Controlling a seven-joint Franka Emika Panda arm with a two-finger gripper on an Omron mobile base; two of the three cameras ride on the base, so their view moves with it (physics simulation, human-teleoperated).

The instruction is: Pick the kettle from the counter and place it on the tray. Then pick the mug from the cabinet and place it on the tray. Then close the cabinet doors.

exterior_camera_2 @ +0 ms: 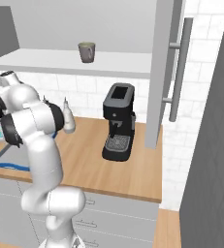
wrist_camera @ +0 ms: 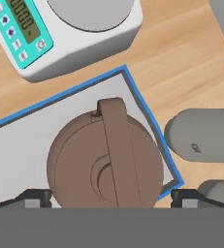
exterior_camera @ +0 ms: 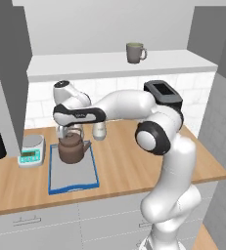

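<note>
End effector (wrist_camera: 106,198) spread wide over the kettle (exterior_camera: 72,149), not gripping; kettle sits on the tray (exterior_camera: 80,183), at its far end toward 12 o'clock. Kettle step looks done; next is lifting clear and reaching up to the mug (exterior_camera: 135,52) on the cabinet shelf (exterior_camera: 95,65). Wooden bench (exterior_camera: 134,161); scale (exterior_camera: 32,150) at tray's 9 o'clock, coffee machine (exterior_camera_2: 118,128) further along the bench.

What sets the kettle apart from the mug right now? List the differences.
The kettle is squat, round and dark brown; the mug is a smaller, straight-sided grey-brown cup. The kettle has an arched handle over its lid; the mug has one side handle. The kettle sits on the tray on the counter; the mug stands up on the cabinet shelf. The kettle is lidded; the mug is open-topped. Both stand upright, and neither is gripped.
</note>
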